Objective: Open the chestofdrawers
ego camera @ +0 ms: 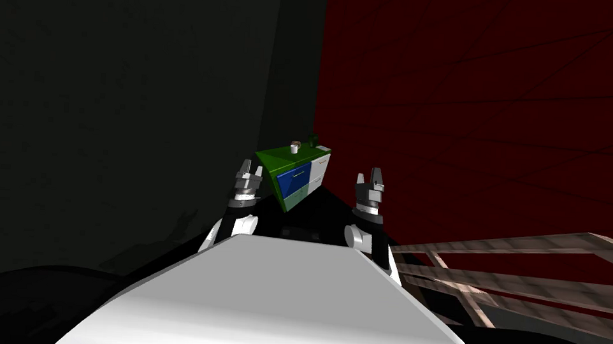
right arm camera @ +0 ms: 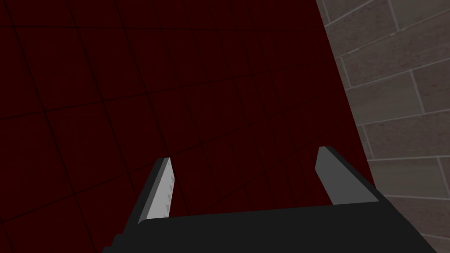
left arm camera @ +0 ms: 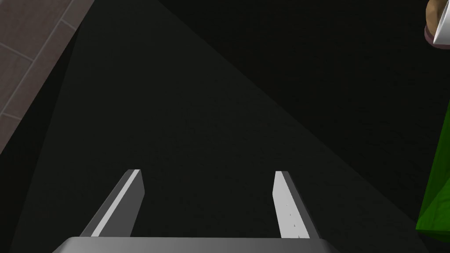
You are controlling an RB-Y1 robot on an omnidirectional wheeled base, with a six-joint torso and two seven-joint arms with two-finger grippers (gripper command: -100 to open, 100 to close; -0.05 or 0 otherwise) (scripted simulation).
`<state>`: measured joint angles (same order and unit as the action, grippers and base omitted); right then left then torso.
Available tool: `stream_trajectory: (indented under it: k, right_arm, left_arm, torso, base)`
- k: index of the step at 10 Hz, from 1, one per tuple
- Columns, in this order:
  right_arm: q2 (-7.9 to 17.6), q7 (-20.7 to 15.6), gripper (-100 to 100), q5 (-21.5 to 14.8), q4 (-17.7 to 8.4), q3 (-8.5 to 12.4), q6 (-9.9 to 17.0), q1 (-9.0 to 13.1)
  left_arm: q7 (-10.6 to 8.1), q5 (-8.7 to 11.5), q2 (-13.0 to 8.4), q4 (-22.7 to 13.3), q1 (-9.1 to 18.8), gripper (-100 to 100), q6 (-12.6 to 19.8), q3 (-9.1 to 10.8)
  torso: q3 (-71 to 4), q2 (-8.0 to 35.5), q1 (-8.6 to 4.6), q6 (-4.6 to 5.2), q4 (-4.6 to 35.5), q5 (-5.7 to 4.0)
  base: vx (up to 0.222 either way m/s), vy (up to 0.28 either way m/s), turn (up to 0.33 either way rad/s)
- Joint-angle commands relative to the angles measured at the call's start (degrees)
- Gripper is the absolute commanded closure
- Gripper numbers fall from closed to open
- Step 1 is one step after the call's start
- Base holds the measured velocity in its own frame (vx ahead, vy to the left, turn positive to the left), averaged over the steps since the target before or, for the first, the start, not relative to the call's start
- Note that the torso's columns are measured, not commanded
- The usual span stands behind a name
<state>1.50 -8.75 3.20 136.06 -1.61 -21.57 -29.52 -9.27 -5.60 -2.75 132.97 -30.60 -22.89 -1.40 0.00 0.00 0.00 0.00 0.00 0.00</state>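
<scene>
Chest of drawers (ego camera: 297,173) stands ahead of my two pincers and between them, nearer to the left pincer (ego camera: 249,169) than to the right pincer (ego camera: 370,176), and apart from both. It has a green top (ego camera: 283,154), and its face toward me shows a blue drawer front (ego camera: 294,177) beside white drawer fronts (ego camera: 319,167). A small white cup (ego camera: 294,148) sits on the green top, beyond the tips of my left pincer. My left pincer is released: its two fingers (left arm camera: 127,202) stand wide apart before a dark wall (left arm camera: 197,110), and the chest's green edge lies outside them, on the side toward my right pincer, not touching either blade. My right pincer is released as well, its fingers (right arm camera: 160,193) spread in front of a dark red tiled wall (right arm camera: 176,79). A pale wooden frame (ego camera: 506,263) lies low, out past my right pincer on the side away from the chest
</scene>
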Motion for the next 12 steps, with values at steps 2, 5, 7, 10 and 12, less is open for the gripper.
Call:
stream_trajectory:
  k: [2,5,7,10,12]
  right_arm:
    - [0.0,0.0,0,0.0,0.0,0.0,0.0,0.0]
    - [0.0,0.0,0,0.0,0.0,0.0,0.0,0.0]
    - [0.0,0.0,0,0.0,0.0,0.0,0.0,0.0]
    - [0.0,0.0,0,0.0,0.0,0.0,0.0,0.0]
    - [0.0,0.0,0,0.0,0.0,0.0,0.0,0.0]
  left_arm:
    - [0.00,0.0,0.0,0.0,0.0,0,0.0,0.00]
    - [0.00,0.0,0.0,0.0,0.0,0,0.0,0.00]
    - [0.00,0.0,0.0,0.0,0.0,0,0.0,0.00]
    - [-0.39,0.7,-1.8,-0.6,0.0,-100,0.2,0.48]
    - [-1.19,2.2,-3.6,-2.0,0.0,-100,0.8,1.49]
  torso:
    - [-12.0,6.0,0.00,0.00,6.0,0.00]
    - [-36.9,18.5,0.00,0.00,18.5,0.00]
    - [-53.8,26.9,0.00,0.00,26.9,0.00]
    - [-79.2,39.6,0.00,0.00,39.6,0.00]
    - [-84.5,41.7,-0.23,-0.01,42.0,-0.06]
  base:
    - [0.000,0.000,0.000]
    - [0.000,0.000,0.000]
    - [0.000,0.000,0.000]
    - [0.023,-0.014,0.020]
    - [0.142,-0.110,0.128]
